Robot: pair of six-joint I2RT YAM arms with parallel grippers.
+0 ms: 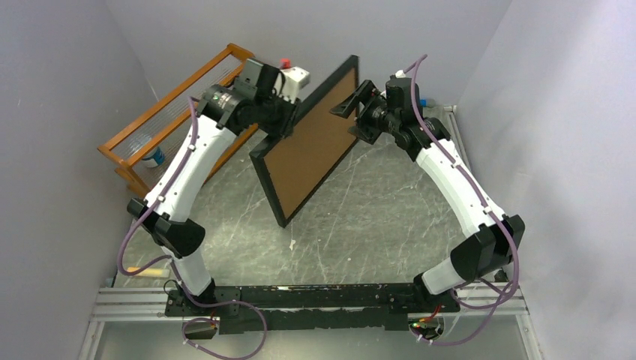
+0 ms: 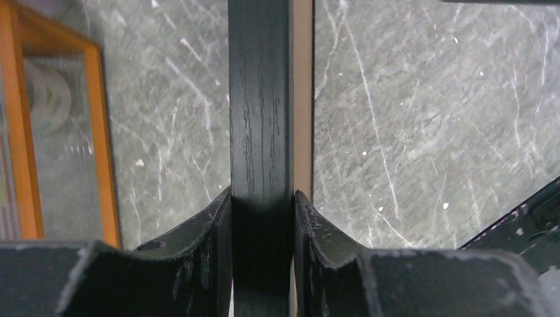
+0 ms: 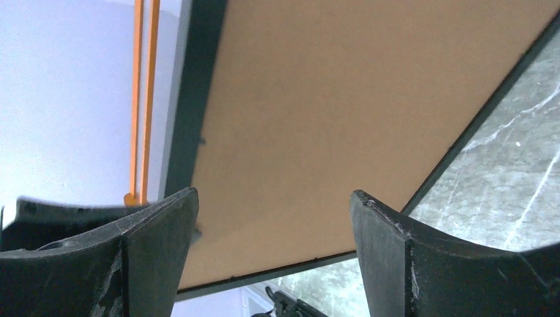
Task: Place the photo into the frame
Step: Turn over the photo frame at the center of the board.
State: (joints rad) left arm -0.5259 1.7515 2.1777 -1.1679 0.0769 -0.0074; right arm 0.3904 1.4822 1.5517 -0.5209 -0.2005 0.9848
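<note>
Evidently the frame (image 1: 307,146) is being held tilted mid-table, brown backing board (image 3: 343,119) fitted, the left gripper (image 2: 262,198) at eleven o'clock clamping its rim and the right gripper (image 3: 274,205) at one o'clock gaping empty; with the photo out of sight, insertion is looking unconfirmed.

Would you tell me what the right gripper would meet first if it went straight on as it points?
Most likely the brown backing board of the frame, which fills the view ahead of the right gripper; how far off is unclear.
</note>
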